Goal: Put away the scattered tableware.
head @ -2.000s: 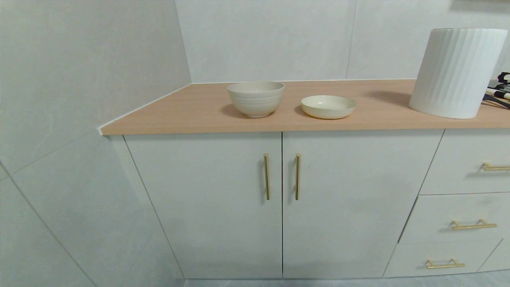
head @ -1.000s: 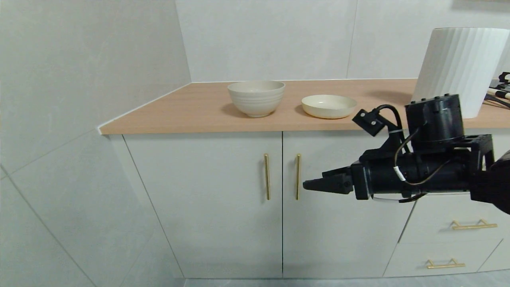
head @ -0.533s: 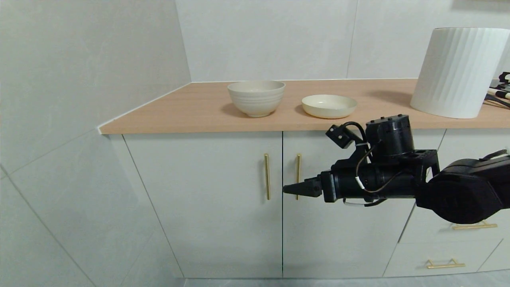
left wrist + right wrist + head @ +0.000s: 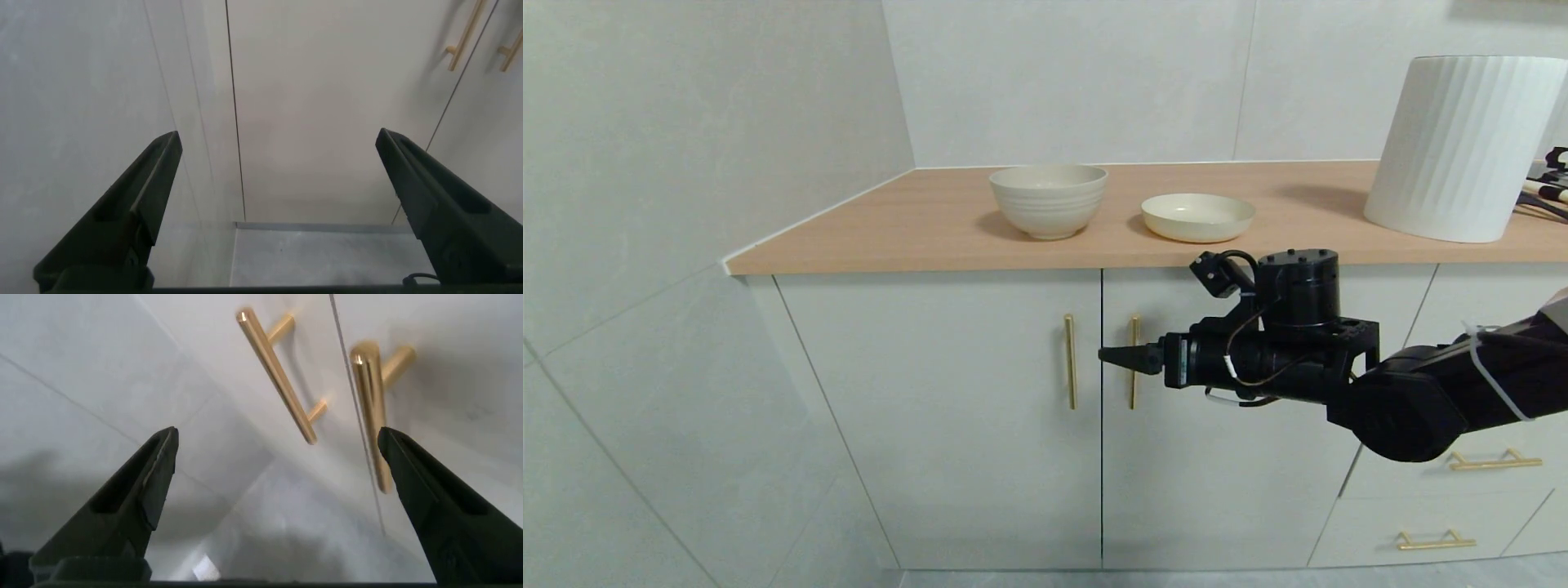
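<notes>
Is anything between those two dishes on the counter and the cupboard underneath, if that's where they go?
Yes: both cupboard doors are shut. The bowl and the shallow dish sit on the counter above. The right claw, open, is at the right door's handle; nothing visible blocks it.

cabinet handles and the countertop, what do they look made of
Cabinet handles: probably metal with a brushed brass-tone finish, golden with a soft sheen. Countertop: matte wood or wood-look laminate, with fine straight grain; the look leaves open which.
</notes>
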Available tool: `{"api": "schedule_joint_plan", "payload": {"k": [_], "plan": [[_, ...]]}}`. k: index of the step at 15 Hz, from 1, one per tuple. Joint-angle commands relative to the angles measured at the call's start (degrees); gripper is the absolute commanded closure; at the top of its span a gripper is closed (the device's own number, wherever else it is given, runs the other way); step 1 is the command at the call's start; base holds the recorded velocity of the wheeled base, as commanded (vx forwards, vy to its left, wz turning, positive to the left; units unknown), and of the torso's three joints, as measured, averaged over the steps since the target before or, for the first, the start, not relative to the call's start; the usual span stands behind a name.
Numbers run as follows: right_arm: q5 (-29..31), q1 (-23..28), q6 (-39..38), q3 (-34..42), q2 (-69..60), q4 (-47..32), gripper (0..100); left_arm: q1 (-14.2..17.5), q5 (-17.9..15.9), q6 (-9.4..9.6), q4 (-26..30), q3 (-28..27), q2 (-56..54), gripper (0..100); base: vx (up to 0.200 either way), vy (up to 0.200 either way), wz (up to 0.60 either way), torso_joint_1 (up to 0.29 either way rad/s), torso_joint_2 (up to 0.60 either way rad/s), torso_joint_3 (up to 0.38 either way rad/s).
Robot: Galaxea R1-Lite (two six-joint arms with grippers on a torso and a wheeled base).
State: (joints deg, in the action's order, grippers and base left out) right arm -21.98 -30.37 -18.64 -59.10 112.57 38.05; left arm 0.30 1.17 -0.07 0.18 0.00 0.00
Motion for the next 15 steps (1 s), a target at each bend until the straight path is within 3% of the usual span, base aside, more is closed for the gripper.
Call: {"api": "schedule_joint_plan", "payload": {"k": [1, 15], "plan": [[0.01, 0.4, -2.63, 0.13, 2.22, 2.82, 0, 0.05, 0.06, -0.01, -0.01, 0.0, 0.0, 0, 0.0, 0.0, 0.0, 0.0, 0.0, 0.0], [0.62, 0.13, -4.56, -0.23, 8.98, 12.4, 0, 0.05, -0.03, -0.01, -0.01, 0.0, 0.0, 0, 0.0, 0.0, 0.0, 0.0, 0.0, 0.0]]}}
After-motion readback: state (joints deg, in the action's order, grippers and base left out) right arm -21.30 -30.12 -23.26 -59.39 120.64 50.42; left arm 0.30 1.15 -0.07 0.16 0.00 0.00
